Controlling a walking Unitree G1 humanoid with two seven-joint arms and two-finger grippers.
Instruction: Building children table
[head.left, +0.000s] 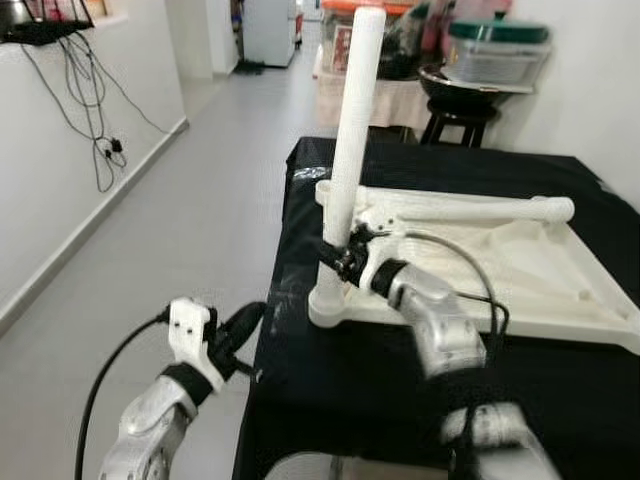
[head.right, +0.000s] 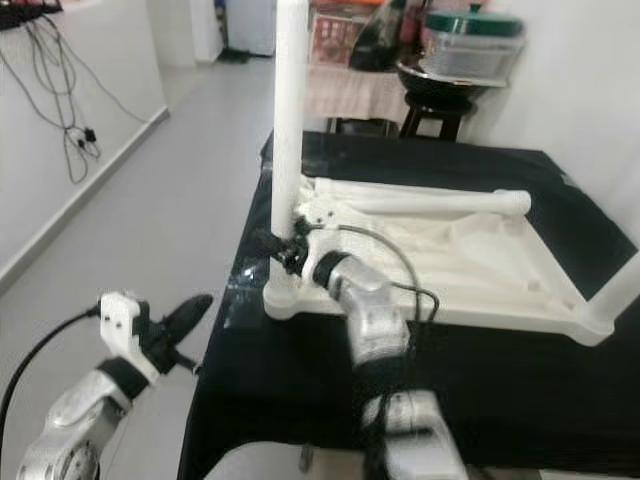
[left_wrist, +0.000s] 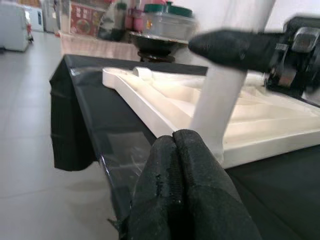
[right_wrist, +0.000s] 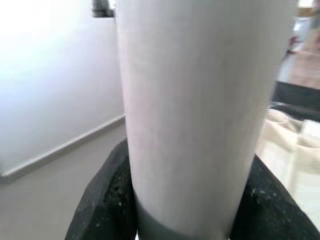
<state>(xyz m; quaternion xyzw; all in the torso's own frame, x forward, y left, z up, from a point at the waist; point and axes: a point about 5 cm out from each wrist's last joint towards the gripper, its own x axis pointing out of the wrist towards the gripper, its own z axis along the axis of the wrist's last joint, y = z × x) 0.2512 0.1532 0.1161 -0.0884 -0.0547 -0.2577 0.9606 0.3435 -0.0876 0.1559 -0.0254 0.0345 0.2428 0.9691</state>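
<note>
At the tabletop's (head.left: 560, 300) near corner socket, right gripper (head.left: 338, 256) pinches the upright leg (head.left: 352, 140) low; left gripper (head.left: 240, 325), pressed together, idles beside.

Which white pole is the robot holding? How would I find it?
Look at the black table with the white upside-down tabletop on it. At its near left corner, one white leg stands straight up, with the right gripper shut around it. Another leg lies flat, and one more stands at the near right corner.
</note>
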